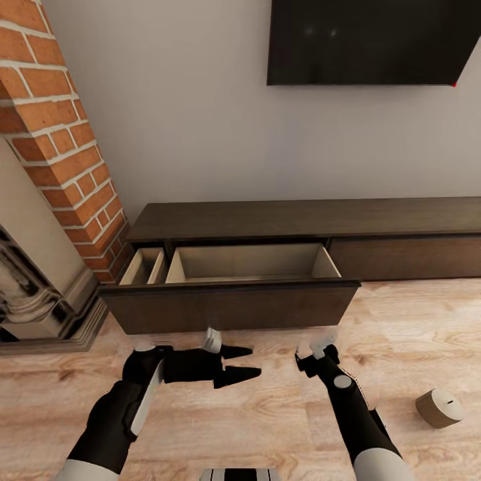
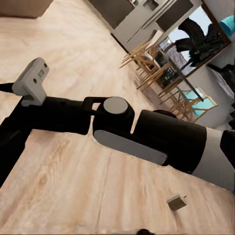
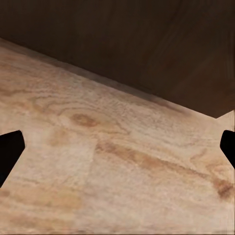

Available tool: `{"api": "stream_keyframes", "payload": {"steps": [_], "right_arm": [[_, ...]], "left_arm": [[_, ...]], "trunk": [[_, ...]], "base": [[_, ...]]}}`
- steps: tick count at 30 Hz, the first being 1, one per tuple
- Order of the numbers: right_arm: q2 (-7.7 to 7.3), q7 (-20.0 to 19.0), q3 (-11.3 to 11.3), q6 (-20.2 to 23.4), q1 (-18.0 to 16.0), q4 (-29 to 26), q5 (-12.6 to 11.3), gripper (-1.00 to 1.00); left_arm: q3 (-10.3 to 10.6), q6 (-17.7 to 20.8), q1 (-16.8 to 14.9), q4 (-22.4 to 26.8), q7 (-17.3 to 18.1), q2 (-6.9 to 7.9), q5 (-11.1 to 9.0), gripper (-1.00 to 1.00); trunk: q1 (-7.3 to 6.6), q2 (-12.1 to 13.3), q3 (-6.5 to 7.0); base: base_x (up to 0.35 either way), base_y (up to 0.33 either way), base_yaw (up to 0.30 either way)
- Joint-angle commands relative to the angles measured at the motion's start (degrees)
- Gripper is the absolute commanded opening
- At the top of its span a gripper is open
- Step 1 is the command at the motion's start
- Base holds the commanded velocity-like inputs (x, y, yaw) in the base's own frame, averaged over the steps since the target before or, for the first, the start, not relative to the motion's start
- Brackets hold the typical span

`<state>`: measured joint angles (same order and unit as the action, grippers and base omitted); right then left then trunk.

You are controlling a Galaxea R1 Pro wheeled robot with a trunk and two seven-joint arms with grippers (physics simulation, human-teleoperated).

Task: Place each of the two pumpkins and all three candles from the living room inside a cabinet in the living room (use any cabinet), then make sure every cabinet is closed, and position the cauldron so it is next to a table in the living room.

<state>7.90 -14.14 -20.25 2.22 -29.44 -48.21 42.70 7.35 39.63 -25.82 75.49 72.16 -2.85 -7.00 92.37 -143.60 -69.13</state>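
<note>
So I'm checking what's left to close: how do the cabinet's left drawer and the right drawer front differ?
The left drawer is pulled out over the floor; the right drawer front sits flush under the cabinet top. The left one shows a pale, empty, divided interior; the right one shows none. Both share dark-brown, handleless fronts.

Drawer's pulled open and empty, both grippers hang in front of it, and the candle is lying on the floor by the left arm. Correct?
Not quite: the candle lies on the floor by the right arm, as the head view shows. The drawer is open and looks empty, with the left gripper and right gripper before it.
</note>
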Motion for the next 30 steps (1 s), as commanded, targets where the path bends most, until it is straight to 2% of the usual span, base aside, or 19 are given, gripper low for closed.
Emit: {"api": "stream_keyframes", "payload": {"steps": [1,4,5,9,16,18,21,25,30], "right_arm": [[-0.05,0.0,0.0,-0.1,0.0,1.4,0.0,1.00],[-0.30,0.1,0.0,-0.5,0.0,5.2,0.1,1.00],[-0.46,0.3,0.0,-0.8,0.0,8.0,-0.1,1.00],[-0.42,0.4,-0.1,-0.9,0.0,10.9,-0.1,1.00],[-0.43,0.4,-0.1,-1.2,0.0,11.3,-0.1,1.00],[-0.43,0.4,-0.1,-1.3,0.0,11.6,-0.1,1.00],[-0.48,0.4,-0.1,-1.8,0.0,12.8,-0.1,1.00],[-0.51,0.4,-0.1,-3.5,0.0,14.1,-0.1,1.00],[-0.51,0.4,-0.1,-4.5,0.0,15.3,-0.2,1.00]], "left_arm": [[0.1,-0.1,0.3,-2.1,-1.2,-0.02,0.2,1.00],[1.2,-0.4,0.7,-7.6,-3.9,-0.35,0.6,1.00],[5.4,-0.7,0.8,-10.8,-11.5,-0.63,0.6,1.00],[6.8,-0.8,0.9,-12.0,-17.0,-0.59,0.4,1.00],[6.6,-0.9,0.9,-15.6,-17.9,-0.74,0.7,1.00],[6.6,-0.9,0.9,-15.8,-20.0,-0.75,0.7,1.00],[6.7,-1.0,0.9,-16.0,-25.8,-0.84,0.4,1.00],[6.7,-1.0,0.9,-16.1,-27.6,-0.91,0.3,1.00],[6.7,-1.0,0.9,-16.2,-28.1,-0.93,0.2,1.00]], "trunk": [[-0.01,0.0,0.01],[-0.01,0.0,0.01],[-0.01,0.0,0.01],[-0.01,0.0,0.01],[-0.01,0.0,0.01],[-0.01,0.0,0.01],[-0.01,0.0,0.03],[-0.01,0.0,0.15],[-0.01,0.0,0.34]], "base": [[0.000,0.000,0.000],[0.000,0.000,0.000],[0.000,0.000,0.000],[0.000,0.000,0.000],[0.000,0.000,0.000],[0.000,0.000,-0.038],[0.000,0.000,-0.155],[0.000,0.000,-0.241],[0.000,0.000,-0.265]]}}
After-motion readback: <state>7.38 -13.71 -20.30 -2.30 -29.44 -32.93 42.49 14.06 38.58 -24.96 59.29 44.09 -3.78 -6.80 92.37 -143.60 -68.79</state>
